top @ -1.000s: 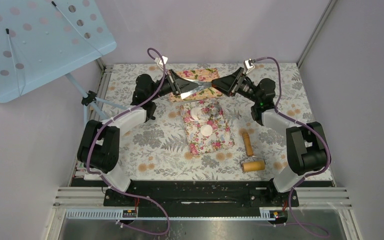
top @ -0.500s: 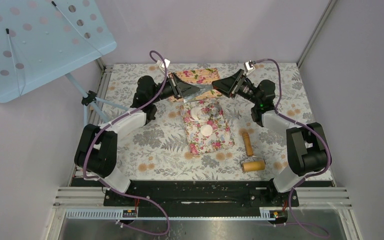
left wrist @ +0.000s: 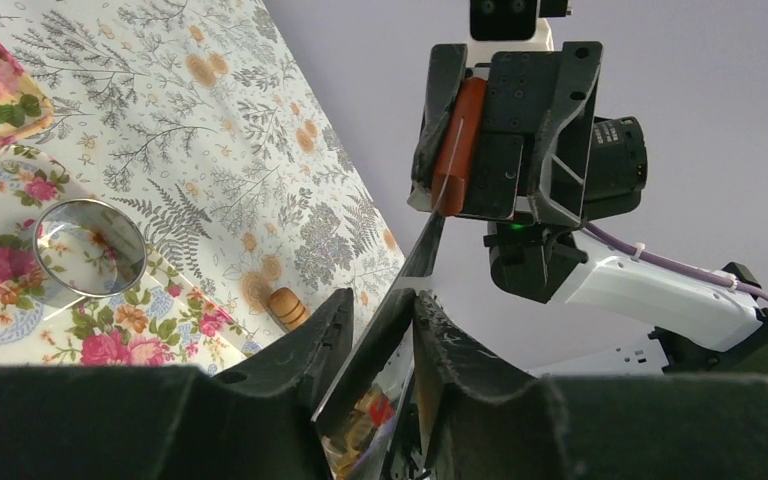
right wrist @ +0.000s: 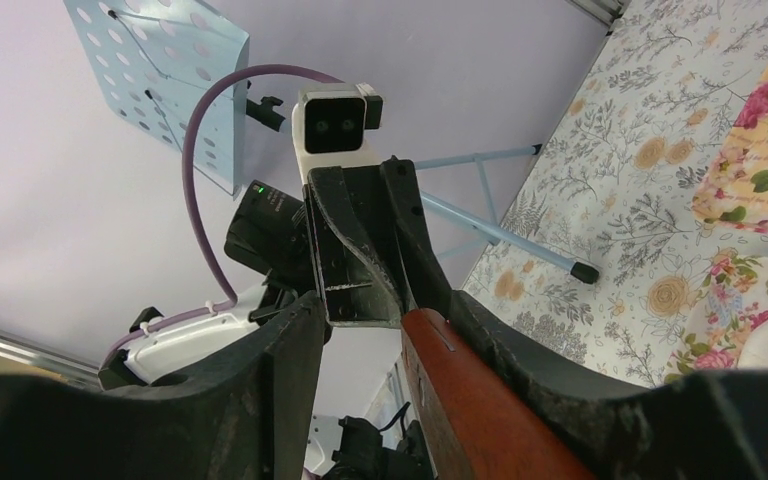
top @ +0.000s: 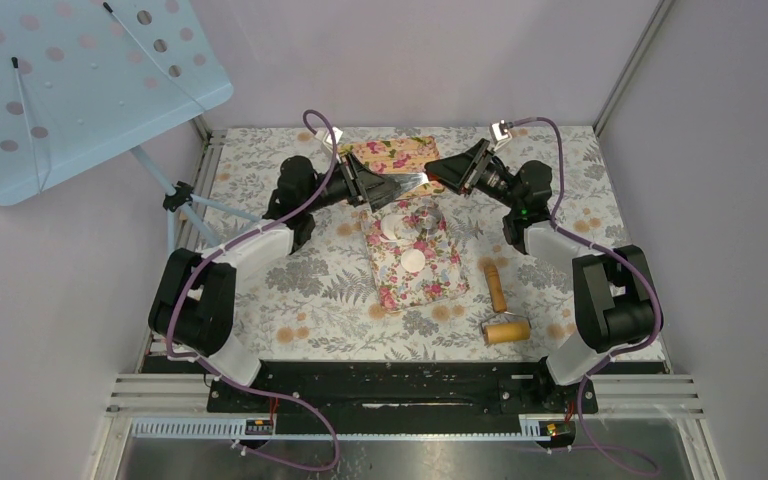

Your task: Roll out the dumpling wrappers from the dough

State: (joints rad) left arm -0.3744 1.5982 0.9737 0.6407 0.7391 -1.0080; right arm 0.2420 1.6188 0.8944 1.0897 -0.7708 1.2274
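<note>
A knife (top: 406, 181) with a shiny blade (left wrist: 422, 255) and a red-brown handle (right wrist: 460, 400) hangs between both grippers above the back of the table. My left gripper (left wrist: 382, 300) stands slightly open around the blade, which leans on one finger with a gap to the other. Open around the handle is my right gripper (right wrist: 385, 305); the handle lies against one finger and daylight shows beside it. Two white dumpling wrappers (top: 393, 226) (top: 415, 261) lie on the floral board (top: 430, 285) below. I see no separate lump of dough.
A shiny metal ring (top: 426, 222) (left wrist: 90, 250) stands on the board beside the wrappers. The wooden roller (top: 505, 325) lies to the board's right. A second floral board (top: 400, 150) is at the back. A blue perforated plate (top: 90, 70) on a stand overhangs the far left corner.
The left jaws have parted from the blade they were shut on. The right jaws have narrowed round the handle. The left arm has come down a little.
</note>
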